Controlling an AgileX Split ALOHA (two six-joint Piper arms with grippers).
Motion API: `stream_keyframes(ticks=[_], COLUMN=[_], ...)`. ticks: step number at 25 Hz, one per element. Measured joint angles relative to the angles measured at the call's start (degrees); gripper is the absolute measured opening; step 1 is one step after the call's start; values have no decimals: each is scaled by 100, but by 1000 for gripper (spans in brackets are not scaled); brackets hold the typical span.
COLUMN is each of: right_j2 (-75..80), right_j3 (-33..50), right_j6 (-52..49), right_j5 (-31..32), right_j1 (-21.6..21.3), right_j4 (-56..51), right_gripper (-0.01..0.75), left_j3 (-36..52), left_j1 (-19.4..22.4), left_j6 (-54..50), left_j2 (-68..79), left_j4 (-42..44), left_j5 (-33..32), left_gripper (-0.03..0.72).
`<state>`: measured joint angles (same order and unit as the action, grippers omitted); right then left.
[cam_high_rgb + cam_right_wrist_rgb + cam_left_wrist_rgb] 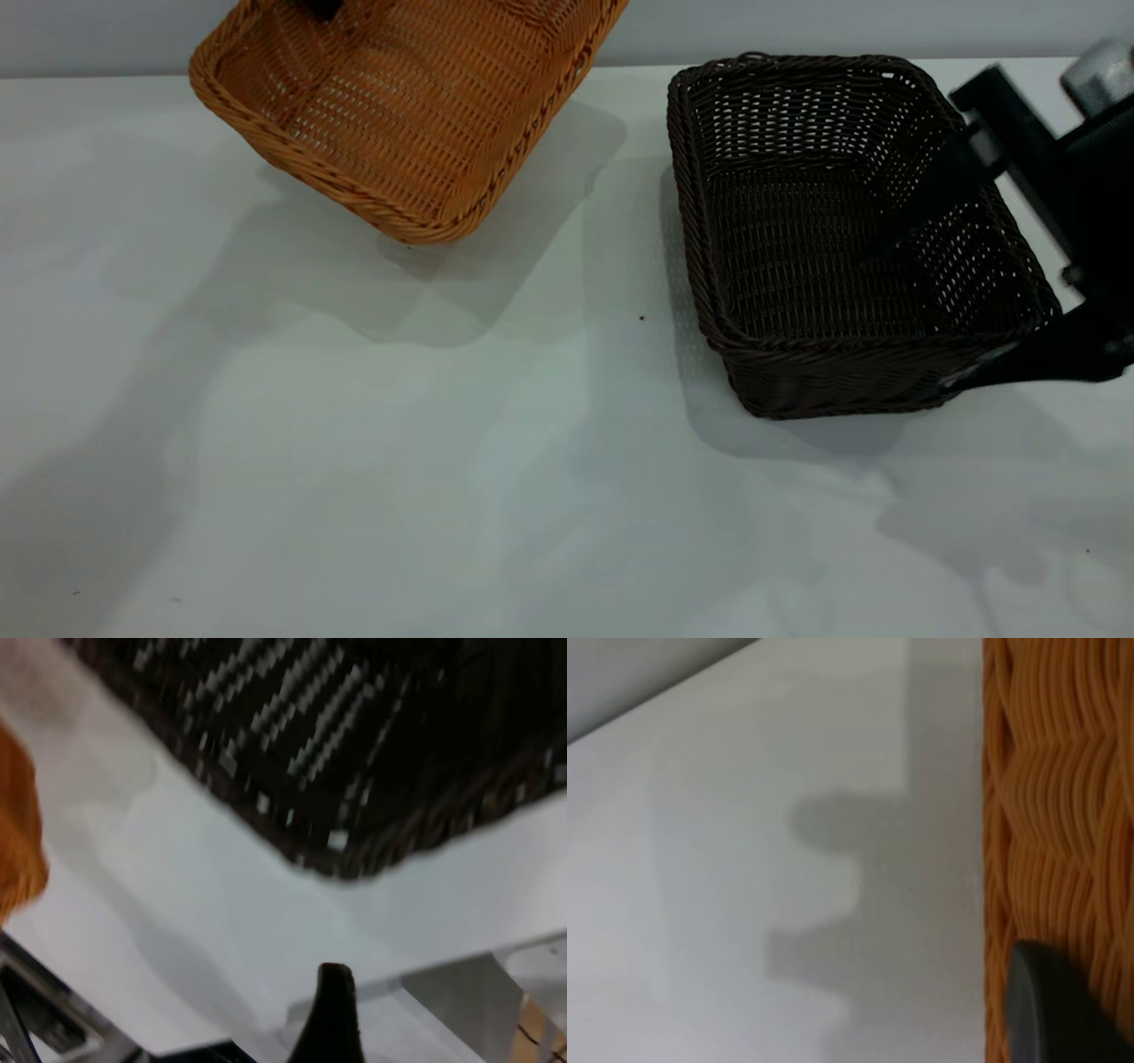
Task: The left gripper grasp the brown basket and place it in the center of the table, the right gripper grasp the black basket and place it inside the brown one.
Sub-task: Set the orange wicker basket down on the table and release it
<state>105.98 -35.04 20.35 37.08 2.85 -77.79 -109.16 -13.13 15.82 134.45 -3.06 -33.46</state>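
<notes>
Above table: brown basket tilted, left claw state unclear. Right claw open near black basket.

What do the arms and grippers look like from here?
The right gripper is matte black, with long flat tapering fingers and a boxy black body; a round silver-grey metal part sits above it. Of the left gripper, only a rounded dark grey finger tip shows. No cables or markings are visible.
</notes>
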Motion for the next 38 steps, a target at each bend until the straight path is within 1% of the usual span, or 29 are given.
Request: stream_keyframes(ticks=[5,10,12,14,15,16,20,21,23,25,28,31,33,35,36,38], right_j2=[730,1330,1557,1751,1844,1918,1998,1998,1998,1956,1750,1408,1146,955,883,801], right_j3=[0,-140,-300,-445,-505,-543,-579,-591,-591,-591,-639,-941,-1209,-1419,-1515,-1659], right_j6=[675,1460,1660,1757,1812,1867,2191,2344,2663,2989,3386,3875,3996,3988,3981,3946], right_j5=[-278,-410,-414,-414,-414,-403,-375,-368,-282,-163,230,1034,1549,1903,2021,2122], right_j1=[0,0,0,0,0,0,-60,-127,-399,-839,-1844,-2905,-3382,-3715,-3843,-4016], right_j4=[-1066,-2138,-2343,-2413,-2412,-2418,-2470,-2476,-2435,-2381,-2347,-2146,-1876,-1470,-1275,-804], right_gripper=[566,561,561,543,524,487,247,231,223,219,212,211,209,209,209,208], left_j3=[0,0,0,0,0,0,0,0,0,0,0,0,0,0,-2,-2], left_j1=[0,0,0,0,0,0,0,0,4,4,4,15,-16,-109,-169,-340], left_j6=[29,146,148,152,168,184,303,308,357,648,1288,2623,4068,5003,5401,5794], left_j2=[0,0,0,0,0,0,0,0,0,0,0,0,0,17,40,118], left_j4=[0,0,0,0,0,0,-5,-5,-5,-5,-214,-1110,-1924,-2488,-2609,-2698], left_j5=[0,5,6,6,6,11,42,42,42,20,-176,-677,-1150,-1565,-1749,-1943], left_gripper=[78,78,78,78,78,78,78,78,78,78,78,78,78,78,78,78])
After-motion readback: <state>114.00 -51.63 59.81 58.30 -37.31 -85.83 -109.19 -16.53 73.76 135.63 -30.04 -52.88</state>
